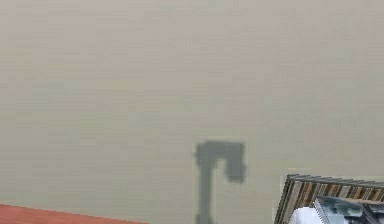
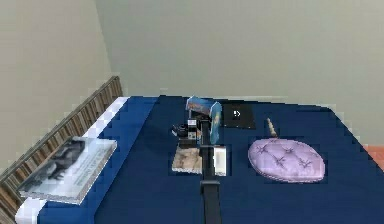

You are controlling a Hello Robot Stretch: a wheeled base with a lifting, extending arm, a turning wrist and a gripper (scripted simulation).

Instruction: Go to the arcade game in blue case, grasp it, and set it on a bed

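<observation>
We see the arcade game (image 2: 205, 108) in its blue case near the bed's (image 2: 140, 180) far edge, by the gripper (image 2: 188, 128). We cannot tell the fingers' state or whether they hold it. Released tilted, it could topple toward the lavender cushion (image 2: 287, 160).

**Bedroom in a home.** A wide bed (image 2: 340, 135) under a dark blue cover takes up most of the arm side view. A white sheet band (image 2: 105, 120) and a striped edge (image 2: 65, 130) run along its left side, next to the wall. A quilted lilac cushion (image 2: 287, 160) lies on the cover. Plain pale walls (image 2: 250, 40) meet in a corner behind the bed. The forward view shows a striped edge (image 1: 335, 188) at lower right before a bare wall (image 1: 150, 80), and reddish floor (image 1: 50, 215) at lower left.
</observation>
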